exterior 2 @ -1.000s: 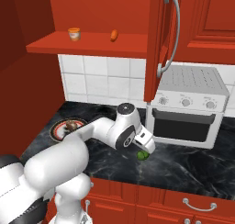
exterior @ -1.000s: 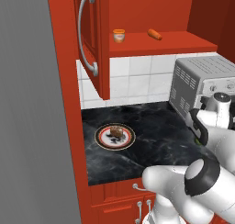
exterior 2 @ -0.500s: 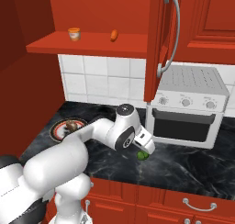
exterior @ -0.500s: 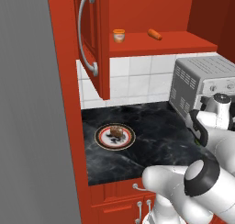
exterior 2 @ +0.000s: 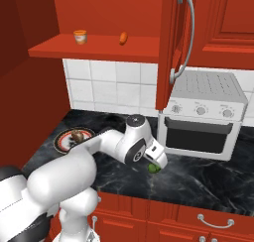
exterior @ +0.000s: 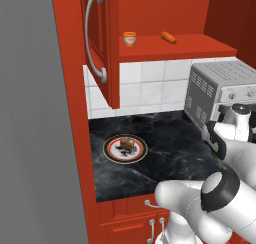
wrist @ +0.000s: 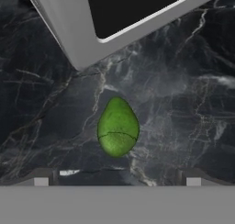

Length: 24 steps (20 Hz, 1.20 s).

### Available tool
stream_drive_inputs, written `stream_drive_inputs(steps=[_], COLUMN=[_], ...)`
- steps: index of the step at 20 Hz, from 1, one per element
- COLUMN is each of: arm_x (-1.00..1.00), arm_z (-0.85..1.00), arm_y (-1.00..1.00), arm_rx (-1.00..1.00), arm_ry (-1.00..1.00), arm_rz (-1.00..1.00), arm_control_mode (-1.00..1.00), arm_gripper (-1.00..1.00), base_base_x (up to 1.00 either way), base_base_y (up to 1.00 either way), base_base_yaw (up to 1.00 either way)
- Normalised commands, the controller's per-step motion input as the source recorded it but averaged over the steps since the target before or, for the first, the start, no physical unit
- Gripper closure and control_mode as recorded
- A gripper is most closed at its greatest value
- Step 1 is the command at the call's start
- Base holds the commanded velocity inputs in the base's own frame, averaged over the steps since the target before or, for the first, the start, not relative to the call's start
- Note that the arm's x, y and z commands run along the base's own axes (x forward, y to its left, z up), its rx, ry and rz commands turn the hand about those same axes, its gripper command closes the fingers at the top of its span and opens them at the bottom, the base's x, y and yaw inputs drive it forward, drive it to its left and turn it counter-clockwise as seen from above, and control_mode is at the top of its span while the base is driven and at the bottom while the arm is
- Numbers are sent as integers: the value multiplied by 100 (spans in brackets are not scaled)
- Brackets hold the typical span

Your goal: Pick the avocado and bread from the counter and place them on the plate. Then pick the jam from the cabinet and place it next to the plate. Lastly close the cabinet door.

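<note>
hand view: pincer [wrist: 117,182] spread wide, avocado [wrist: 118,126] between tips, oven [wrist: 92,16] corner near

A kitchen: red cabinet [exterior: 105,43], tiled wall, black marble counter [exterior: 170,158], toaster oven [exterior 2: 203,117].

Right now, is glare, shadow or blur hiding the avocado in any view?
Hand view: avocado evenly lit, edges slightly soft, no glare; the counter shows only a faint sheen. Right base view: avocado sharp but partly covered by the gripper.
</note>
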Motion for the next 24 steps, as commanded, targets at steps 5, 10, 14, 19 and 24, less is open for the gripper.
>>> stream_drive_inputs(steps=[5,10,14,19,24], arm_x=[0,2,6,11,14], arm_z=[-14,-15,-17,-14,-13], arm_y=[0,0,0,0,-2], arm_rx=[0,0,0,0,0], arm_ry=[0,0,0,0,0], arm_rz=[0,0,0,0,0], arm_control_mode=[-100,-100,-100,-100,-100], arm_gripper=[-100,-100,-100,-100,-100], base_base_x=[0,0,0,0,0], base_base_y=[0,0,0,0,0], base_base_yaw=[0,0,0,0,0])
